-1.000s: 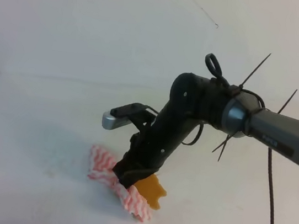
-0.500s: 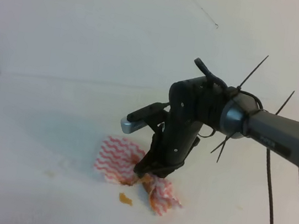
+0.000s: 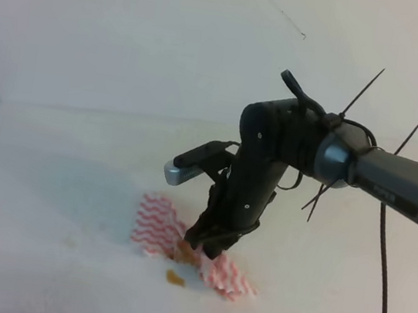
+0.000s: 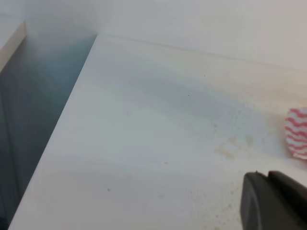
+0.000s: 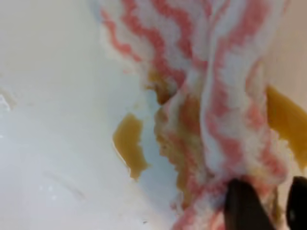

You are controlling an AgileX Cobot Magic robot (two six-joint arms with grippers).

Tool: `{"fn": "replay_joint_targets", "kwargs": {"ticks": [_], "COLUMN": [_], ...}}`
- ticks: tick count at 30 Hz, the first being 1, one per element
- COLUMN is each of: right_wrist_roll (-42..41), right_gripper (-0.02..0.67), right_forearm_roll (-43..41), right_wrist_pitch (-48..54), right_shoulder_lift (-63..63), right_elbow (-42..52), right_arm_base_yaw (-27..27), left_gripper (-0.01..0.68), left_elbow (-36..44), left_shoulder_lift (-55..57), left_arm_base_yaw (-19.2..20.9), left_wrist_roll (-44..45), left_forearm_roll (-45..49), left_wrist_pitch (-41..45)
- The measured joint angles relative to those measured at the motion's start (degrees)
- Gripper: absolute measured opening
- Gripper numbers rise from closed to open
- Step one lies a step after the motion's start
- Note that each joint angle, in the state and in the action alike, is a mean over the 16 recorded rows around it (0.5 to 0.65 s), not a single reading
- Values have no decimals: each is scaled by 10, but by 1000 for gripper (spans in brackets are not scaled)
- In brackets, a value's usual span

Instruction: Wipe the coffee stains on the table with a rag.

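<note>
Right gripper point(image 3: 206, 247) presses down on the rag point(image 3: 164, 224) near the middle of the white surface point(image 3: 50, 181); its jaws stand slightly apart over a bunched fold. Coffee stains point(image 3: 174, 277) lie just near of the rag. Left gripper point(image 4: 273, 201): jaw state cannot be told.

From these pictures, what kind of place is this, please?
Probably a robot test bench, not a home: a plain white flat tabletop before a bare white wall, with only a pink-and-white zigzag cloth and orange-brown liquid puddle.
</note>
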Motion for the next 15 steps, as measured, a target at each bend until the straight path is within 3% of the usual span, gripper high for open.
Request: {"fn": "replay_joint_targets", "kwargs": {"ticks": [8, 15], "right_wrist_roll": [-21, -16], "right_gripper": [360, 405], "right_forearm_roll": [12, -29], "right_wrist_pitch": [-41, -100], "right_shoulder_lift": [-11, 4], "right_elbow": [-17, -29], "right_arm_base_yaw": [16, 45], "left_gripper": [1, 1], "left_elbow": [0, 0], "left_shoulder_lift": [0, 0], "left_arm_base_yaw": [0, 0], "left_wrist_roll": [0, 0], "left_forearm_roll": [0, 0], "left_wrist_pitch": [0, 0]}}
